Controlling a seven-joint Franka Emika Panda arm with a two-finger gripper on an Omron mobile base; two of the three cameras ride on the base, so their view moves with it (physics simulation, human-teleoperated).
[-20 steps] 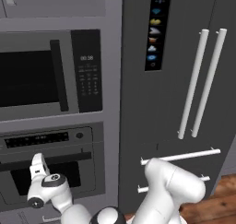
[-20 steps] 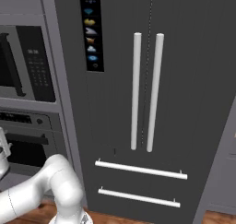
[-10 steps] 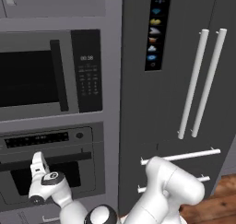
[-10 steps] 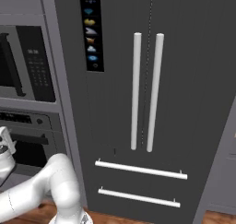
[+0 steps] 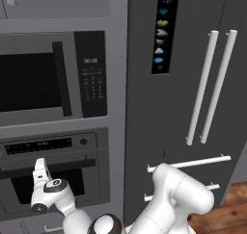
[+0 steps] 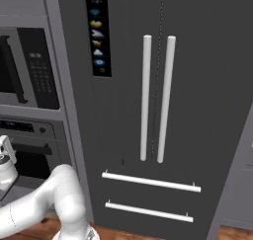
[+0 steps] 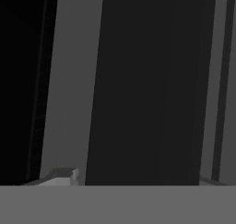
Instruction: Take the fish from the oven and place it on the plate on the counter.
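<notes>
Nearest the cameras, the white arm (image 5: 178,194) is bending low across the front of the base, its elbow bulging in the foreground and its forearm reaching out to the left. In the right base view the same arm (image 6: 54,194) is curving off toward the left edge.

At the end of it, the hand is pointing up against the oven (image 5: 53,173), and the gripper (image 5: 40,166) is sitting right at the dark horizontal bar handle (image 5: 67,164) that is running across the oven front. The jaws are hard to read here: two tips are just peeking up at the bottom of the hand view, set well apart with the dark bar (image 7: 143,89) running between them, but whether they are pressing on it I cannot tell.

The oven door is standing closed, its dark window (image 5: 53,187) showing nothing of the fish inside.

Above the oven, the black control strip (image 5: 43,145) is showing its knob. Higher up, the microwave (image 5: 53,79) is sitting with its vertical handle and keypad.

Off to the right, the tall dark fridge (image 5: 193,84) is standing with two pale upright handles (image 5: 212,86) and two drawer bars below them.
</notes>
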